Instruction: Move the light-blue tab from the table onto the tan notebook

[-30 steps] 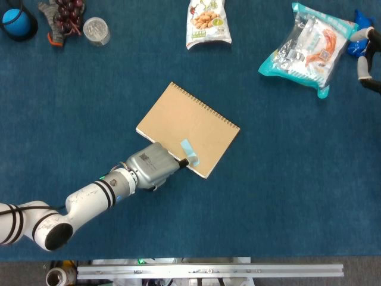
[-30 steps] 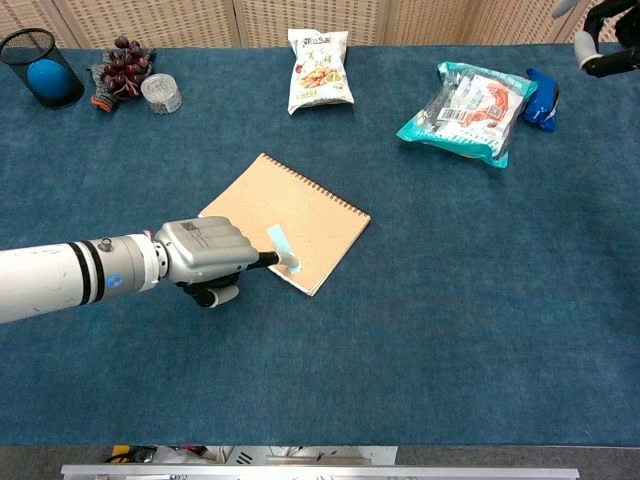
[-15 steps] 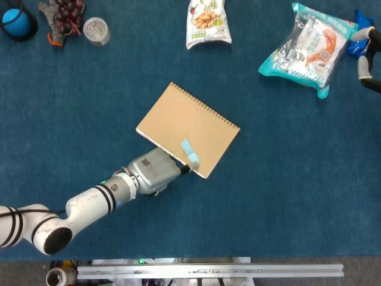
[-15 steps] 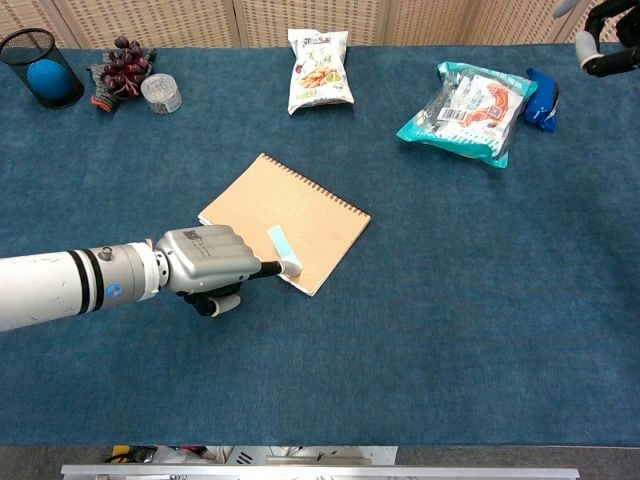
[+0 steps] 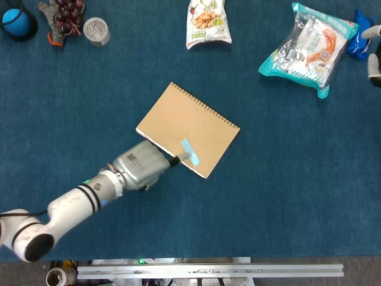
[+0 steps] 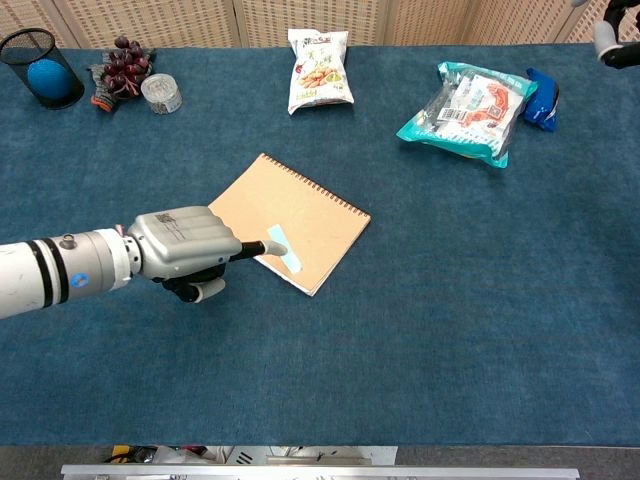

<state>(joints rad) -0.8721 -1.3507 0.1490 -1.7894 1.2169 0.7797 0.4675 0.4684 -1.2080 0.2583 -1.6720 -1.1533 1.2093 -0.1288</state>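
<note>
on tan notebook: light-blue tab, left hand just above.

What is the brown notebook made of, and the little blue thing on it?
The tan notebook looks like matte cardboard, flat and dull, with a wire spiral along one edge. The light-blue tab seems thin paper or plastic film; it lies flat and slightly see-through, but which one is hard to tell.
</note>
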